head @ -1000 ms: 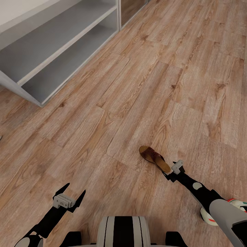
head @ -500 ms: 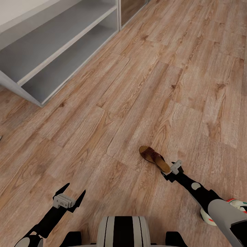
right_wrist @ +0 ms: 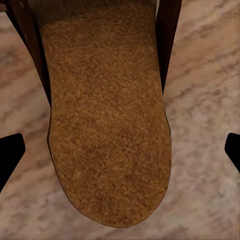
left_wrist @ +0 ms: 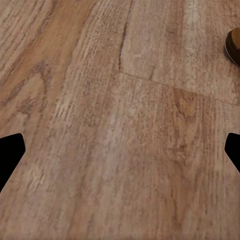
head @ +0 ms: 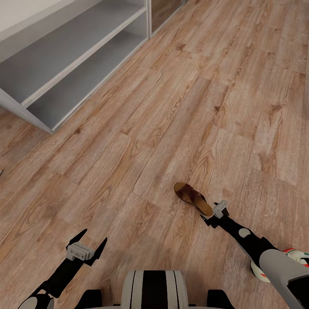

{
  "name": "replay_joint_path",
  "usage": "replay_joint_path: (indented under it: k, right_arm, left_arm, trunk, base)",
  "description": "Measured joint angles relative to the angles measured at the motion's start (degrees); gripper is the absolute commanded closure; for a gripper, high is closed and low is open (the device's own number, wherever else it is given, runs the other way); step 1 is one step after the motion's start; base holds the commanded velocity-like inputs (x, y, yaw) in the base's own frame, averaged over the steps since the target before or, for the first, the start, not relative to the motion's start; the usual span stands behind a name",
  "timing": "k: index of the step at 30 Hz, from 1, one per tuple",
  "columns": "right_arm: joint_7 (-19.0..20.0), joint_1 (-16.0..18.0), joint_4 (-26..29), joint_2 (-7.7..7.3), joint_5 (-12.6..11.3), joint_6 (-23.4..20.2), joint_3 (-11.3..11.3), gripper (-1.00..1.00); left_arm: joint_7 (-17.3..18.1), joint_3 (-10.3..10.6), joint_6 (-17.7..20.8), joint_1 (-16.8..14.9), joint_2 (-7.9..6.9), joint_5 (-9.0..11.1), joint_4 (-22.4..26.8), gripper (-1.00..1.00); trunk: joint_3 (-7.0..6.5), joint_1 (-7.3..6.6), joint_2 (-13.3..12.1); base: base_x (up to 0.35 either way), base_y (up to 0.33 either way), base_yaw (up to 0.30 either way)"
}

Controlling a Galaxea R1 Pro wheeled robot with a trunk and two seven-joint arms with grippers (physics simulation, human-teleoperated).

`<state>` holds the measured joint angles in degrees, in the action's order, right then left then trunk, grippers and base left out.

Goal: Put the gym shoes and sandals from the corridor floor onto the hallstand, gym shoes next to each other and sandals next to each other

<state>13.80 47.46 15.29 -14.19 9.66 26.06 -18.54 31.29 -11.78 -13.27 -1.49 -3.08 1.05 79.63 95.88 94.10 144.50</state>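
One dark brown sandal (head: 192, 198) with a tan footbed lies on the corridor floor (head: 184, 107) in front of me. My right gripper (head: 210, 216) is low at its heel end and open. In the right wrist view the sandal's footbed (right_wrist: 107, 115) reaches in between the spread fingertips (right_wrist: 10, 155). A gym shoe (head: 258, 270), white with red and green, lies at the lower right, mostly hidden behind my right arm. My left gripper (head: 93, 237) hangs open over bare floor with nothing in it. The grey hallstand (head: 51, 60) stands at the upper left with its open shelves bare.
A wood-panelled door or cabinet front (head: 165, 10) adjoins the hallstand's right end. Wide plank flooring stretches between the sandal and the hallstand. The sandal's toe edge (left_wrist: 234, 44) shows in a corner of the left wrist view.
My right gripper has crept slightly closer to the sandal's heel. The left arm and the sandal have stayed put.
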Motion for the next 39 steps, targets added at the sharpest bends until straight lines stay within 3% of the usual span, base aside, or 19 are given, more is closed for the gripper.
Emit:
replay_joint_path:
  k: [39]
  right_arm:
    - [0.0, 0.0, 0.0, 0.04, 0.1, 0.0, 0.0, -1.00]
  left_arm:
    - [0.0, 0.0, 0.0, 0.0, 0.05, 0.0, 0.0, -1.00]
  trunk:
    - [0.00, 0.00, 0.0]
  base:
    - [0.000, 0.000, 0.000]
